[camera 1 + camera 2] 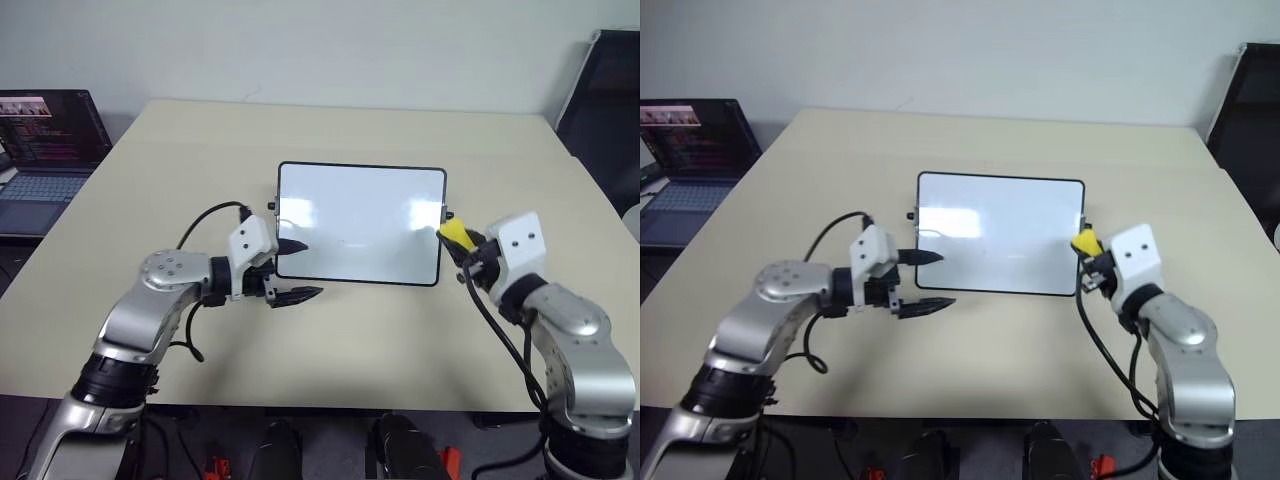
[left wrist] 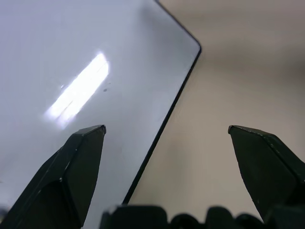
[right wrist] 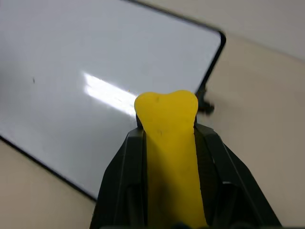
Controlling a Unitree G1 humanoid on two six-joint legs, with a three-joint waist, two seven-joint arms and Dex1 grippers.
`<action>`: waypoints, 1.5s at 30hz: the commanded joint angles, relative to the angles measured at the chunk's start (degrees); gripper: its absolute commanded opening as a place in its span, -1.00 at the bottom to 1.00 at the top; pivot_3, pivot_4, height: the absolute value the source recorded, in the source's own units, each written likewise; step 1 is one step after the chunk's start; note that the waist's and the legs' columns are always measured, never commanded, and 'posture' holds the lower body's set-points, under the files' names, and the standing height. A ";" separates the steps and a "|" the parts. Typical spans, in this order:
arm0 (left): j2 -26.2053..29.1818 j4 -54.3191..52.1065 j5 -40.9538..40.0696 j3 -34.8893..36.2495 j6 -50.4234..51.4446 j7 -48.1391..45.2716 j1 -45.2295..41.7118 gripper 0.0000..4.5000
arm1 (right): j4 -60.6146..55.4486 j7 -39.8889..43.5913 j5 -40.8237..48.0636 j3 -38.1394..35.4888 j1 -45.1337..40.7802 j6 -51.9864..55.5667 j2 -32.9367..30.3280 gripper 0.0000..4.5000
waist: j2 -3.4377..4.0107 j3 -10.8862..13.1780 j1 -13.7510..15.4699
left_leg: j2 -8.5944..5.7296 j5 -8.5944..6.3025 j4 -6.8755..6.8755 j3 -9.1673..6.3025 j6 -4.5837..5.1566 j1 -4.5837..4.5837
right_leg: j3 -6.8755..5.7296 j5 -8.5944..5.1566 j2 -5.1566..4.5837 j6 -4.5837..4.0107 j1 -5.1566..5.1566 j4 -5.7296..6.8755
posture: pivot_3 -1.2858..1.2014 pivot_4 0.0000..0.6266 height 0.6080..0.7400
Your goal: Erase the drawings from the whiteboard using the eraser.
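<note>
nearest, the right gripper (image 3: 167,143) is clenched on the eraser (image 3: 167,138), yellow end poking out past the fingers, hovering by the whiteboard's (image 1: 360,225) right edge. it looks light and a bit squashy, so a firm squeeze across its sides should do. the left gripper (image 1: 292,270) is spread wide and empty at the board's near left corner. the board seems thin, stiff and slick, likely to slide; brace it at the frame. further in, only glare and a few tiny specks show.
</note>
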 commanded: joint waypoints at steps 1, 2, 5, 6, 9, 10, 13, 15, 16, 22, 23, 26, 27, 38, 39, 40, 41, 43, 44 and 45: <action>-1.09 2.74 1.06 -1.00 -2.69 -1.91 -2.75 1.00 | -3.89 -2.03 0.19 0.96 0.66 -1.77 -1.54 -0.56 | 0.00 0.00 -0.23 | 0.00 0.00 0.00 0.03 0.00 -0.01 | 0.03 0.00 0.00 0.01 0.00 0.00 | 0.03 -0.52 1.00; -1.72 4.05 1.66 -1.53 -3.55 -2.16 -3.57 1.00 | -4.01 -2.93 0.07 1.17 0.78 -1.78 -1.35 -0.56 | 0.00 0.00 -0.38 | 0.00 0.00 0.00 0.04 0.00 -0.01 | 0.04 0.01 0.00 0.02 0.00 0.00 | 0.03 -0.52 1.00; -4.83 7.07 3.38 -4.28 -5.32 -3.42 -6.79 1.00 | -5.24 -4.61 0.13 1.23 3.23 -0.05 -1.63 -0.56 | -0.01 0.00 -0.03 | 0.00 0.00 0.00 0.00 0.01 -0.01 | 0.00 0.03 0.00 0.05 0.01 0.01 | 0.03 -0.52 1.00; -5.83 7.65 3.70 -5.16 -5.78 -4.12 -7.77 1.00 | -5.54 -5.07 0.30 0.91 4.38 0.87 -1.56 -0.56 | -0.01 0.00 0.24 | 0.00 0.00 0.00 -0.01 0.01 -0.02 | -0.01 0.04 0.01 0.08 0.03 -0.01 | 0.03 -0.52 1.00; -8.52 9.74 4.68 -7.82 -7.76 -7.05 -11.05 1.00 | -6.39 -6.18 2.50 -1.60 6.87 5.82 0.81 -0.56 | -0.02 -0.01 0.64 | -0.03 0.00 0.01 -0.01 0.00 -0.05 | 0.00 0.04 -0.01 0.12 0.11 -0.10 | 0.03 -0.52 1.00; -9.27 10.65 5.18 -8.55 -8.81 -7.99 -12.11 1.00 | -6.45 -6.76 3.03 -2.44 7.12 7.03 1.74 -0.56 | -0.02 -0.01 0.63 | -0.04 0.00 0.01 -0.01 0.00 -0.05 | 0.00 0.04 -0.01 0.13 0.11 -0.10 | 0.03 -0.52 1.00; -11.95 14.01 6.96 -10.66 -12.68 -10.03 -15.57 1.00 | -4.39 -9.53 3.43 -5.81 7.43 9.11 3.94 -0.56 | -0.02 -0.01 0.56 | -0.03 0.00 0.04 -0.03 0.01 -0.04 | -0.01 0.04 0.00 0.13 0.11 -0.05 | 0.03 -0.52 1.00; -14.01 16.40 8.25 -11.94 -15.36 -10.83 -17.79 1.00 | -2.78 -10.90 3.44 -7.12 7.15 8.84 4.43 -0.56 | -0.02 -0.01 0.51 | -0.04 0.01 0.09 -0.03 0.01 -0.03 | 0.00 0.05 0.00 0.12 0.15 -0.05 | 0.03 -0.52 1.00; -14.91 17.53 8.94 -12.45 -16.69 -11.09 -18.66 1.00 | -2.18 -11.44 3.63 -7.48 6.85 8.64 4.62 -0.56 | -0.02 -0.01 0.48 | -0.04 0.01 0.12 -0.03 0.01 -0.02 | 0.00 0.05 0.00 0.13 0.18 -0.06 | 0.03 -0.52 1.00; -19.92 22.74 11.66 -14.42 -21.63 -12.06 -22.24 1.00 | 3.08 -13.24 5.14 -8.44 4.81 7.11 4.30 -0.56 | 0.00 -0.01 0.15 | -0.04 0.01 0.11 -0.04 0.02 0.00 | 0.01 0.06 0.00 0.15 0.20 -0.06 | 0.03 -0.52 1.00; -20.64 23.34 11.97 -14.63 -22.06 -12.23 -22.63 1.00 | 4.23 -13.54 5.26 -8.66 4.38 6.51 4.20 -0.56 | 0.00 -0.01 0.16 | -0.04 0.01 0.11 -0.04 0.02 0.00 | 0.02 0.08 0.00 0.18 0.20 -0.06 | 0.03 -0.52 1.00; -22.47 25.08 13.11 -15.24 -23.46 -12.48 -23.65 1.00 | 8.76 -14.60 5.88 -10.35 1.71 4.64 4.04 -0.56 | 0.00 -0.01 0.24 | -0.06 0.01 0.11 -0.04 0.02 0.00 | 0.02 0.11 0.00 0.23 0.21 -0.07 | 0.03 -0.52 1.00; -22.80 25.39 13.26 -15.20 -23.60 -12.55 -23.80 1.00 | 9.80 -14.92 5.96 -10.67 1.15 4.02 3.92 -0.56 | 0.01 -0.01 0.23 | -0.06 0.01 0.11 -0.04 0.02 0.00 | 0.03 0.11 0.00 0.23 0.22 -0.07 | 0.03 -0.52 1.00; -22.35 22.90 11.72 -13.30 -20.76 -13.42 -22.03 1.00 | 22.33 -17.50 7.57 -12.78 -4.19 -4.48 2.08 0.20 | 0.09 0.00 0.17 | -0.06 0.01 0.09 -0.06 0.02 0.00 | 0.01 0.20 0.00 0.40 0.22 -0.05 | 0.03 -0.52 1.00; -21.91 22.40 11.28 -12.77 -19.95 -13.28 -21.51 1.00 | 23.06 -17.39 7.80 -12.85 -4.36 -5.13 1.85 0.35 | 0.09 0.00 0.14 | -0.06 0.01 0.09 -0.06 0.02 0.00 | 0.02 0.20 0.00 0.41 0.22 -0.05 | 0.03 -0.52 1.00; -21.48 21.96 10.90 -12.20 -19.15 -12.95 -21.03 1.00 | 23.56 -17.30 8.02 -12.89 -4.45 -5.62 1.67 0.49 | 0.12 -0.01 0.12 | -0.06 0.01 0.09 -0.06 0.02 0.00 | 0.02 0.21 0.00 0.41 0.22 -0.06 | 0.03 -0.52 1.00; -20.82 21.27 10.11 -11.27 -17.77 -12.62 -20.31 1.00 | 23.74 -17.07 8.23 -12.63 -4.43 -6.07 1.51 0.65 | 0.13 -0.01 0.11 | -0.06 0.01 0.08 -0.06 0.02 0.00 | 0.02 0.21 0.00 0.41 0.22 -0.05 | 0.03 -0.52 1.00; -20.07 19.65 8.52 -9.43 -14.48 -11.36 -18.91 1.00 | 23.78 -16.75 8.60 -12.50 -4.15 -6.87 1.04 0.98 | 0.17 -0.01 -0.03 | -0.05 0.01 0.07 -0.07 0.03 0.02 | 0.01 0.22 0.01 0.43 0.22 -0.02 | 0.03 -0.52 1.00; -19.30 18.27 7.41 -8.03 -12.19 -10.59 -17.69 1.00 | 22.81 -16.19 8.92 -12.14 -3.80 -7.59 0.71 0.99 | 0.20 0.02 -0.06 | -0.05 0.01 0.07 -0.07 0.03 0.02 | 0.00 0.22 0.01 0.43 0.22 -0.01 | 0.03 -0.52 1.00; -17.97 16.40 5.99 -6.14 -9.64 -9.76 -15.90 1.00 | 20.67 -15.52 9.50 -11.68 -3.27 -8.02 0.47 0.99 | 0.24 0.02 -0.12 | -0.06 0.01 0.07 -0.08 0.03 0.02 | 0.01 0.22 0.01 0.44 0.22 0.00 | 0.03 -0.52 1.00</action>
